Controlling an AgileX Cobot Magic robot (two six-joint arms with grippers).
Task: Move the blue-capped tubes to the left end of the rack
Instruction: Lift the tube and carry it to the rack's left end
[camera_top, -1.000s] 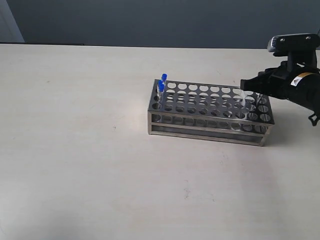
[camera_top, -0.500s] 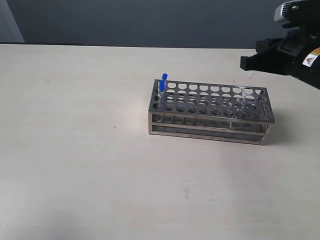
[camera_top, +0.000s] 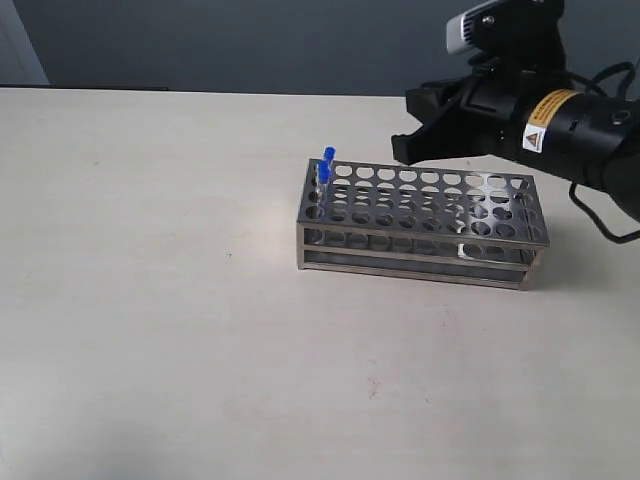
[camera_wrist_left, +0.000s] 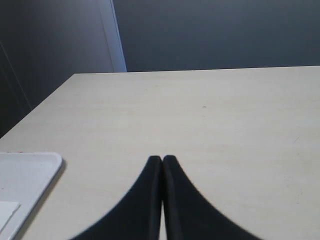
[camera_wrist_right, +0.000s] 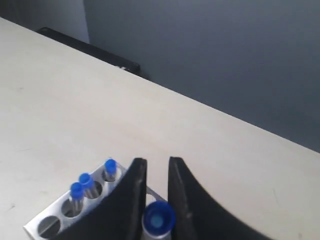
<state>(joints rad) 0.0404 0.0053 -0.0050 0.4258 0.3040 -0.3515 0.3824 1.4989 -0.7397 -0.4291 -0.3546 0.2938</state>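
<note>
The steel rack (camera_top: 420, 228) lies on the table, its long side across the exterior view. Blue-capped tubes (camera_top: 324, 166) stand in holes at its left end; the right wrist view shows three of them (camera_wrist_right: 85, 180) in a row in the rack (camera_wrist_right: 39, 226). My right gripper (camera_top: 400, 150) hovers above the rack's middle left, shut on another blue-capped tube (camera_wrist_right: 159, 218), whose cap sits between the black fingers (camera_wrist_right: 131, 190). My left gripper (camera_wrist_left: 162, 159) is shut and empty over bare table, away from the rack.
A white tray (camera_wrist_left: 22, 177) lies by the table's edge near my left gripper. The beige table (camera_top: 150, 300) stretches wide to the left of and in front of the rack. A dark wall stands behind.
My right arm has risen from the rack's right end and travelled left over the rack with the tube in its grip. The rack has not moved.
</note>
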